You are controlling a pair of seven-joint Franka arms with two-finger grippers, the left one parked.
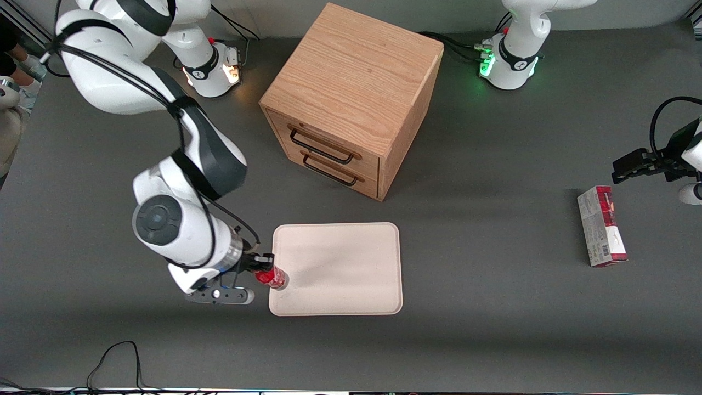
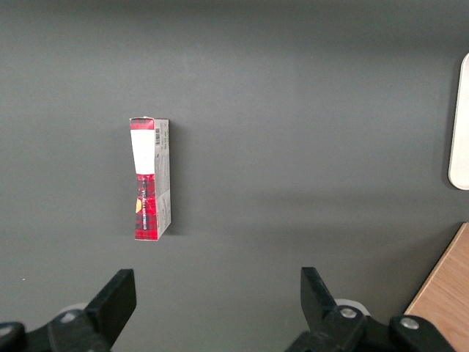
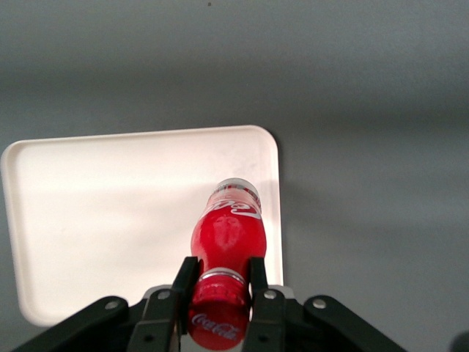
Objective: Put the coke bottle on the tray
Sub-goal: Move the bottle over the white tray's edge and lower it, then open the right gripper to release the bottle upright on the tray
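Note:
The coke bottle [image 1: 272,276], red with a red cap and clear base, is held by its neck in my right gripper [image 1: 264,263]. It sits over the cream tray [image 1: 340,263], just inside the tray's rim toward the working arm's end. In the right wrist view the gripper [image 3: 220,270] is shut on the bottle [image 3: 226,233], with a black finger [image 3: 185,277] on each side just under the cap. The bottle's base points down at the tray [image 3: 110,220]. The base is clear above the tray.
A wooden drawer cabinet [image 1: 351,104] stands farther from the front camera than the tray, its drawers facing the tray. A red-and-grey carton [image 1: 601,226] lies toward the parked arm's end of the table, also in the left wrist view [image 2: 150,180].

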